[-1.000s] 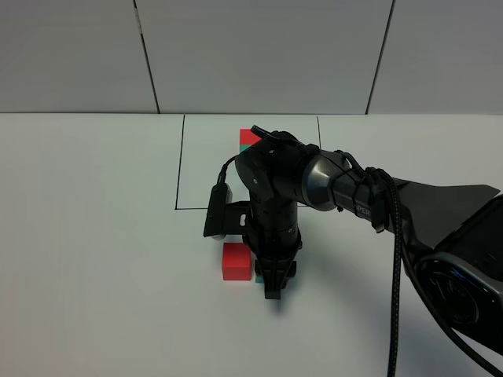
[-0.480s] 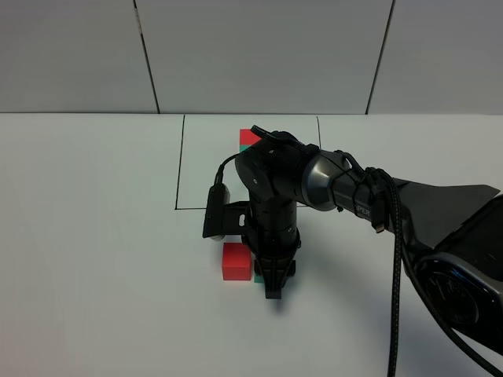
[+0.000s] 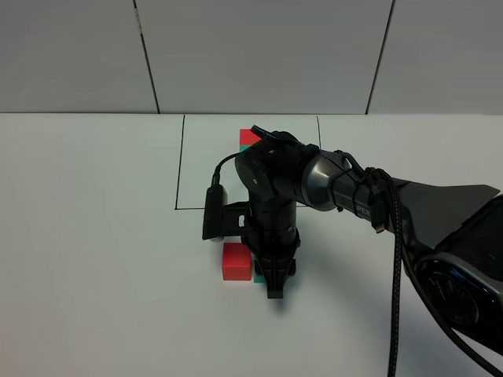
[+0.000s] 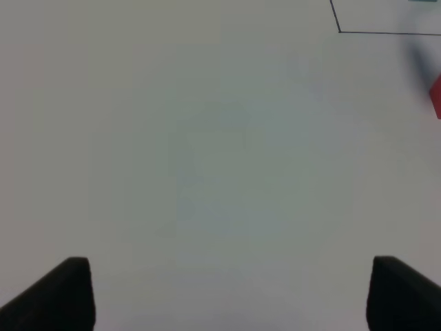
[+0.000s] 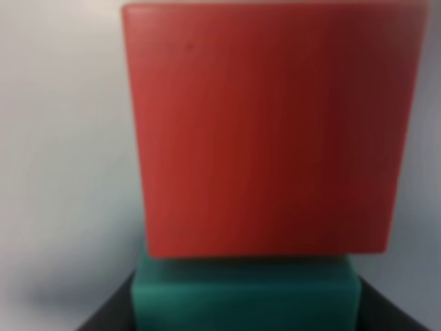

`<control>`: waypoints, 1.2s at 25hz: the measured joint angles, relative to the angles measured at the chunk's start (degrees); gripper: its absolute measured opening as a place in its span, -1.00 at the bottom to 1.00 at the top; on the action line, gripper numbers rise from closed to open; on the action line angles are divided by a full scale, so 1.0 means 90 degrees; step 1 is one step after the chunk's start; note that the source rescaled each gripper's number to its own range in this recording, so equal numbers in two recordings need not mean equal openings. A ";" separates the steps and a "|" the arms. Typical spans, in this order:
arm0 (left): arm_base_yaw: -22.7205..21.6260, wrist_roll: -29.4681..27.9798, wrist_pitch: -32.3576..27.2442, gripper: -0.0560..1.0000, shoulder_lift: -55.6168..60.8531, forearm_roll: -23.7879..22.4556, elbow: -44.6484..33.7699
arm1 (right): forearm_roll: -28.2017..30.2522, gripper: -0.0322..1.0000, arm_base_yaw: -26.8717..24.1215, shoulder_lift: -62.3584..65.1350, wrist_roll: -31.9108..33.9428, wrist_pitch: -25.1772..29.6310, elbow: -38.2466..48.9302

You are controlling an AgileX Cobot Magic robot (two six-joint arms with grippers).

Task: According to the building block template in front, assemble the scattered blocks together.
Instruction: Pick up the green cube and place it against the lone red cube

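The red cube (image 3: 236, 261) sits on the white table, with the teal-green cube (image 3: 258, 276) pressed against its right side. My right gripper (image 3: 273, 289) points down at the teal-green cube and is shut on it. In the right wrist view the teal-green cube (image 5: 247, 298) sits between dark fingers (image 5: 103, 314), touching the red cube (image 5: 269, 131). The building block template (image 3: 247, 138) lies inside the black drawn rectangle (image 3: 180, 169), mostly hidden behind the right arm. My left gripper (image 4: 224, 296) is open over bare table, and the red cube (image 4: 436, 98) shows at the frame edge.
The right arm (image 3: 354, 192) stretches from the lower right across the middle, covering much of the drawn rectangle. Its black cable (image 3: 395, 259) hangs alongside. White panelled wall (image 3: 259, 55) stands behind the table. The rectangle's corner (image 4: 340, 31) shows in the left wrist view.
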State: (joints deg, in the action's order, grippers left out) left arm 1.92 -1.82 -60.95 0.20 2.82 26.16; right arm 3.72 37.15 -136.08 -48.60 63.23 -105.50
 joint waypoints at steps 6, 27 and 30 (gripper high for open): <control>0.0000 0.0000 0.0000 0.60 0.0000 0.0000 0.0000 | 0.0000 -0.93 0.0000 -0.0034 -0.0044 -0.0013 -0.0019; 0.0000 0.0000 0.0000 0.60 0.0000 0.0000 0.0000 | -0.0027 -0.93 0.0000 -0.0053 -0.0009 -0.0088 -0.0066; 0.0000 0.0000 0.0000 0.60 0.0000 0.0000 0.0000 | -0.0040 -0.93 0.0000 -0.0053 0.0026 -0.0110 -0.0066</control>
State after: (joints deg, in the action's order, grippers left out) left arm 1.92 -1.82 -60.95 0.20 2.82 26.16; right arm 3.36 37.15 -136.55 -48.37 62.24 -106.10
